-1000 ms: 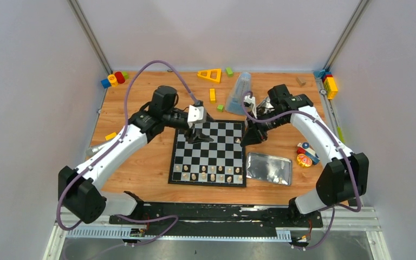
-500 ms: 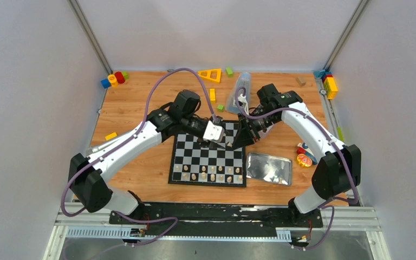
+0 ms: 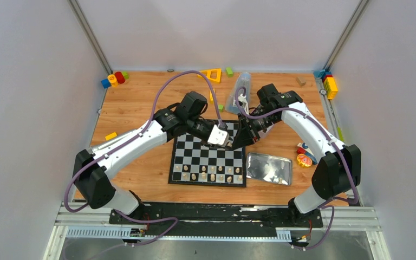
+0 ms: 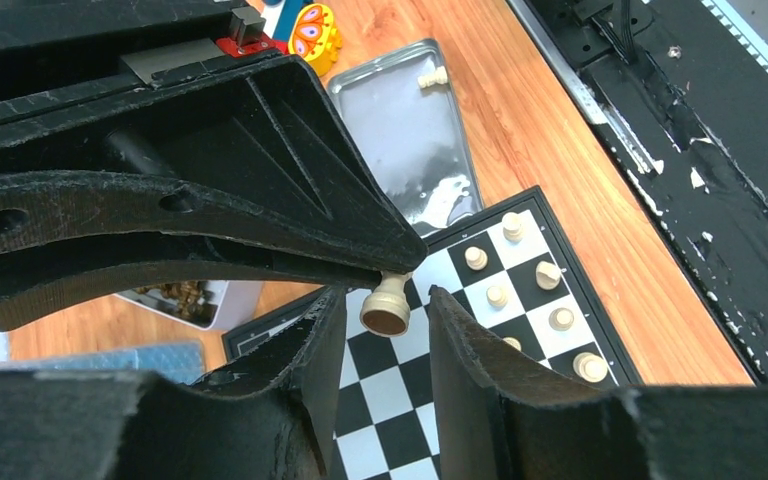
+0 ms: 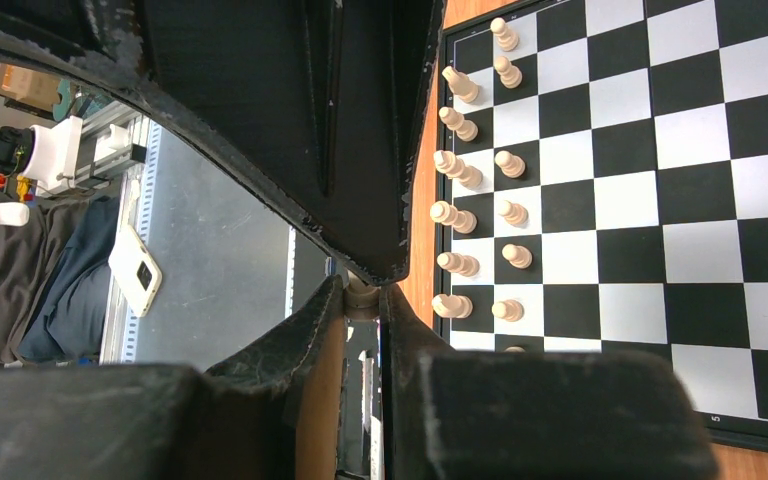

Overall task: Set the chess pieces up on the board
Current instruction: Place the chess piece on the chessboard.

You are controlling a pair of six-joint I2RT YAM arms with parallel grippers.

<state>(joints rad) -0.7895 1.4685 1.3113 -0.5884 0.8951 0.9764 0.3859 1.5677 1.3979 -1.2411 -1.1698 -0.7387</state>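
Observation:
The board (image 3: 171, 169) lies in the middle of the table, with cream chess pieces (image 3: 211, 176) lined up in its two near rows. Over the board's far right corner the two grippers meet tip to tip. My right gripper (image 5: 362, 288) is shut on a cream chess piece (image 5: 362, 300), pinching its top. In the left wrist view the piece's round base (image 4: 388, 310) hangs between the fingers (image 4: 325, 340) of my left gripper (image 4: 388, 298). The jaws stand apart, with a gap on each side of the base. Both grippers overlap near the left gripper (image 3: 231, 142) in the top view.
A flat metal tin (image 3: 270, 168) lies right of the board, one cream piece (image 4: 433, 76) in it. A box of dark pieces (image 4: 175, 298) sits right of the board too, and a clear bag (image 3: 241, 92) sits behind the board. Toy blocks (image 3: 114, 79) lie along the table's far edge and a toy (image 3: 305, 156) at right.
The left arm swung right across the far side of the board to the right gripper, and its jaws have narrowed around the held piece. The right gripper shifted slightly left, then stayed still.

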